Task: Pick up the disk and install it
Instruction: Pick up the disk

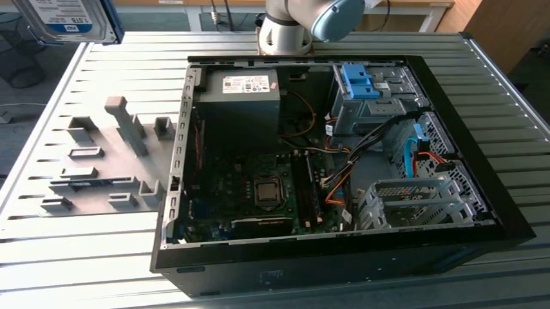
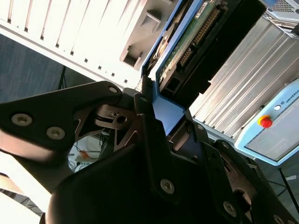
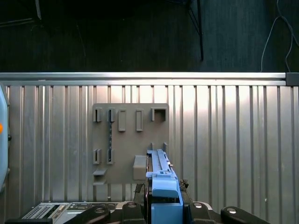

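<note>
Closest to the wrist cameras, the gripper is closed on the disk, its fingers pressed against the blue rail at one end; the green circuit board faces the second wrist view. In the first wrist view the gripper holds the disk on edge above the grey fixture plate, clear of the slatted table. In the exterior view, the open computer case occupies the centre and lower frame, with the motherboard lower centre and an unfilled metal drive cage lower right. Farther back are the power supply and blue latch piece. The disk hangs at the upper left, outside the case.
</note>
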